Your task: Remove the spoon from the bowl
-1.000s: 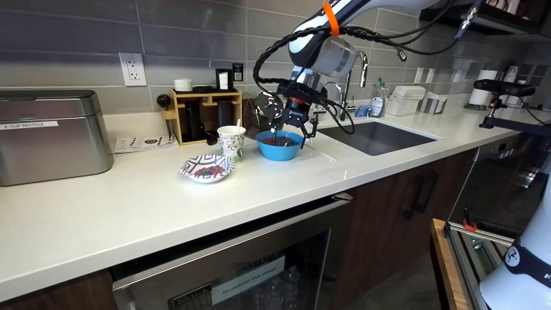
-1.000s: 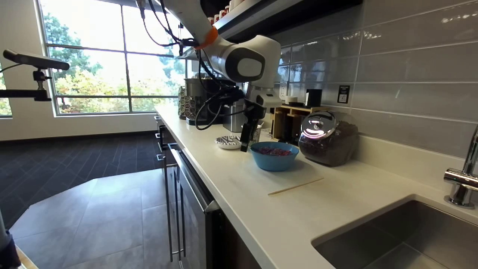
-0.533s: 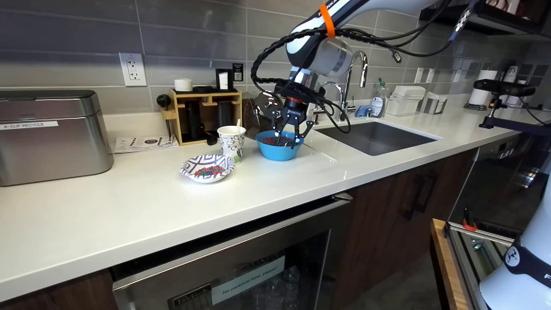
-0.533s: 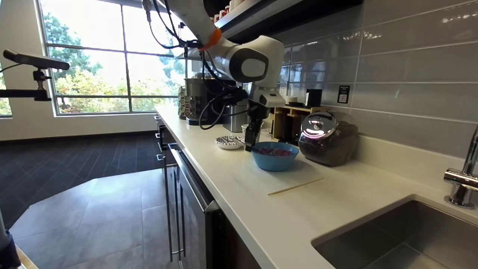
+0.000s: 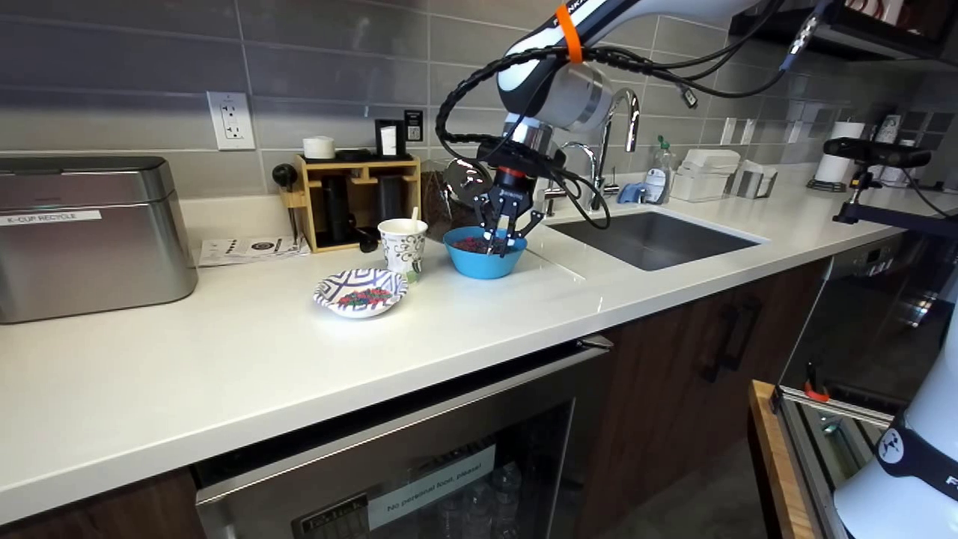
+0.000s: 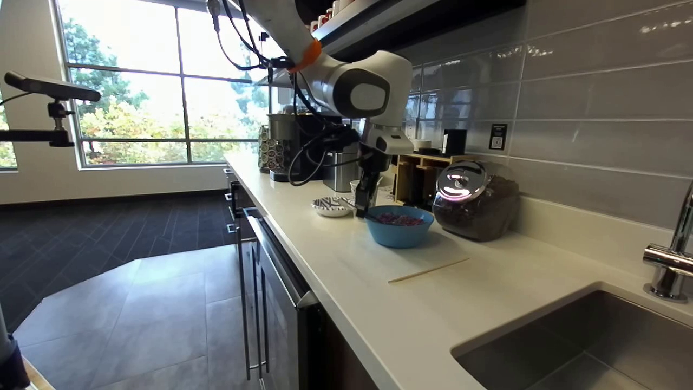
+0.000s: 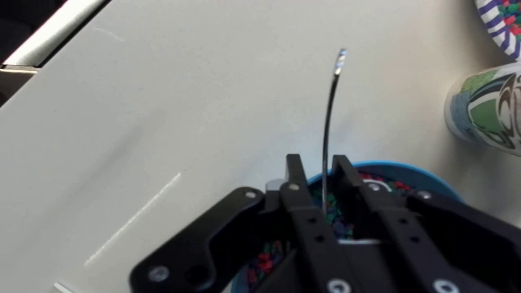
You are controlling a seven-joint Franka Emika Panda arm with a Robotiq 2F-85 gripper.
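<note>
Wrist view: spoon (image 7: 328, 118) past rim (image 7: 390, 163), gripper (image 7: 316, 159) ajar

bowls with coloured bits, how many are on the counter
2: the blue bowl, between the paper cup and the sink, and the white patterned bowl, beside that cup. No others show.

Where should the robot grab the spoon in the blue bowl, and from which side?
The spoon is probably best pinched across its handle, coming from above: that thin part sticks out past the bowl, with room either side, and the closing hand straddles it.
</note>
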